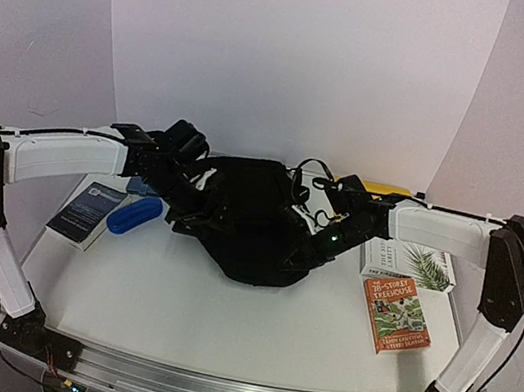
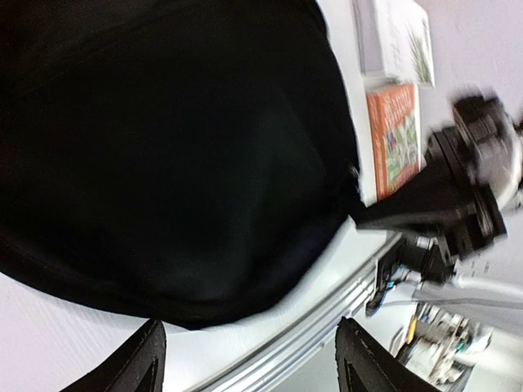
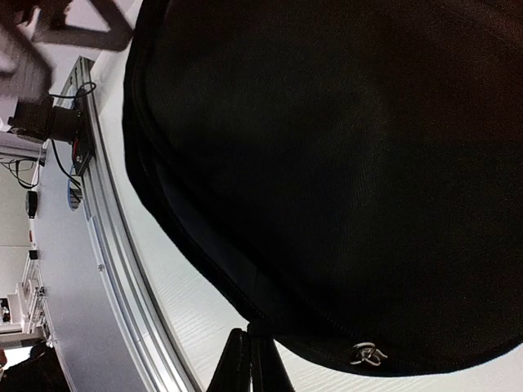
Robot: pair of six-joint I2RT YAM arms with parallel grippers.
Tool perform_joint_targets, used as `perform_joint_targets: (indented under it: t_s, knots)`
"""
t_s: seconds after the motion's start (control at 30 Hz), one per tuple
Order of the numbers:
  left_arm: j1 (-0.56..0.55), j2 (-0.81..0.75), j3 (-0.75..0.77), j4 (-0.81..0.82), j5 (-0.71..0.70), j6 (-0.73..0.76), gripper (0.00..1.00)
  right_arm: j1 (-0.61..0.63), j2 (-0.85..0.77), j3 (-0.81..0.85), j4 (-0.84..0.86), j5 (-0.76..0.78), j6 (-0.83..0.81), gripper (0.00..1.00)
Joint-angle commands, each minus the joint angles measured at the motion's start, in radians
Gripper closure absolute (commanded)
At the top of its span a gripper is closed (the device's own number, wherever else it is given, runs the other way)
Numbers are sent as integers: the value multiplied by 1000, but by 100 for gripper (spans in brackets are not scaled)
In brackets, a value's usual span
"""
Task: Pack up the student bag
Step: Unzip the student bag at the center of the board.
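White table (image 1: pixel 182 304), curved white backdrop (image 1: pixel 296 60)

In the left wrist view the backpack (image 2: pixel 163 147) runs off the top and left edges. Only the tips of the left end effector (image 2: pixel 252 327) clear the bottom edge, and the right arm (image 2: pixel 466 188) is blurred. The orange book (image 2: pixel 398 135) is partly behind the right arm, and the white book (image 2: pixel 400 37) is cut off at the top. In the right wrist view the right end effector (image 3: pixel 249 343) shows just its tips, and the left arm (image 3: pixel 41 37) is a blur. From above, both end effectors are lost against the black fabric. A yellow object (image 1: pixel 385 189) peeks from behind the right arm, and the book titles are too small to read.
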Motion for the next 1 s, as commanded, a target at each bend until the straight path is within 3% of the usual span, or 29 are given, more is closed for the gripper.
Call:
perform_joint_targets:
  t_s: [0.0,0.13,0.23,0.3,0.4,0.63,0.97]
  knots:
    - [-30,-10,60,-19,-61,72,29,-1,16,24,11,-21,8,100]
    - [-12,-44,19,-36,-89,43,29,-1,-5,5,13,-21,10,100]
    - [-25,-67,-14,23,-22,68,29,-1,-21,-10,16,-34,17,100]
    - [-73,-26,22,10,-14,149,28,-1,-14,-10,20,-39,19,100]
    - [-170,34,93,-29,-119,296,29,-15,-5,-5,18,-30,16,100]
    - [-219,77,49,135,-164,489,29,-66,12,-9,18,-58,19,100]
    - [-280,273,167,116,-291,689,35,-67,40,17,17,-60,56,100]
